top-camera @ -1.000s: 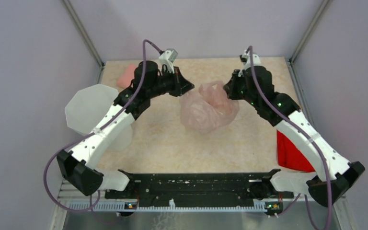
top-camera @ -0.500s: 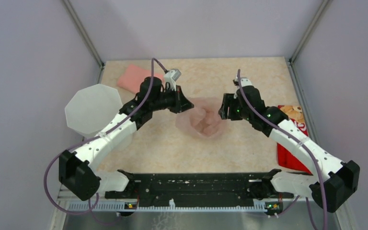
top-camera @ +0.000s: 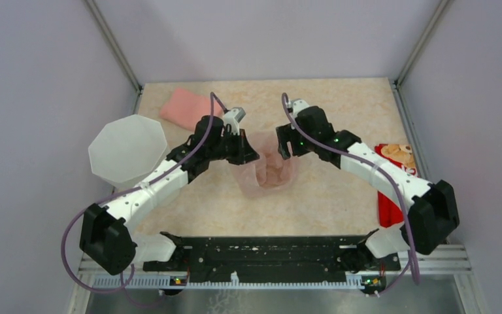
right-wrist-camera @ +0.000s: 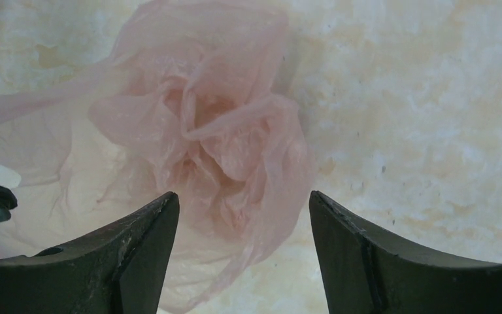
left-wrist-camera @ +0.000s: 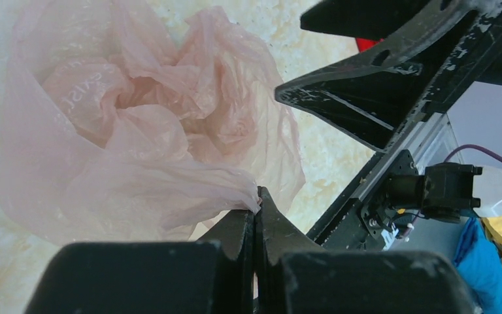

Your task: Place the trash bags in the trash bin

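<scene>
Gathering is in hand: the trash bag (top-camera: 269, 173) lies crumpled on the worktop (top-camera: 222, 209) between the arms, well apart from the trash bin (top-camera: 127, 149). The left pincer (left-wrist-camera: 257, 196) pinches its film; the right pincer (right-wrist-camera: 242, 203) hangs spread over it. Next, probably, the right must close on the film

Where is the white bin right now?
In the top view, the trash bin sits at the table's left edge, just outside the left arm.

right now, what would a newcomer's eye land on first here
The crumpled pale pink trash bag at mid-table, pinched at its edge by the shut left hand. The right hand hangs open over it, and the white trash bin stands at the far left.
</scene>
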Robot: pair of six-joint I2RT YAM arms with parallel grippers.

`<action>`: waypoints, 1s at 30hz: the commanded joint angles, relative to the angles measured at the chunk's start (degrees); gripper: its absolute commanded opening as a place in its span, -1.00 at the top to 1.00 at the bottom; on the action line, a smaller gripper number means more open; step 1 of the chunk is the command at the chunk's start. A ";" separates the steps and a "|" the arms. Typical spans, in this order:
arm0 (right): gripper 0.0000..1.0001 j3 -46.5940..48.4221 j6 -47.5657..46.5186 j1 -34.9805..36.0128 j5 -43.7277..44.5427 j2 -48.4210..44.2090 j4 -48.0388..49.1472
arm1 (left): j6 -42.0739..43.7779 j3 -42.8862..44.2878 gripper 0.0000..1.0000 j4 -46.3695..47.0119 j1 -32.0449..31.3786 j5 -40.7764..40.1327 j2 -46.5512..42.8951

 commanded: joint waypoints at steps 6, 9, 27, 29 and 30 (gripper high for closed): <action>-0.57 7.33 -18.00 -0.23 -10.00 9.05 9.06 | -1.10 1.22 1.00 -3.50 0.50 -7.00 -1.58; -0.65 7.12 -20.09 -0.64 -12.97 9.87 10.80 | -0.55 1.83 1.00 -4.24 1.29 -7.36 -1.45; -0.46 10.16 -23.62 -0.58 -16.10 18.59 8.51 | 0.04 3.89 1.00 -5.67 4.49 -5.06 0.25; -0.36 10.20 -23.15 -0.58 -15.83 19.59 7.59 | 0.04 4.17 1.00 -5.86 4.65 -4.83 0.38; -0.31 10.23 -22.78 -0.64 -15.42 19.99 7.22 | 0.06 4.36 1.00 -5.98 4.72 -4.76 0.43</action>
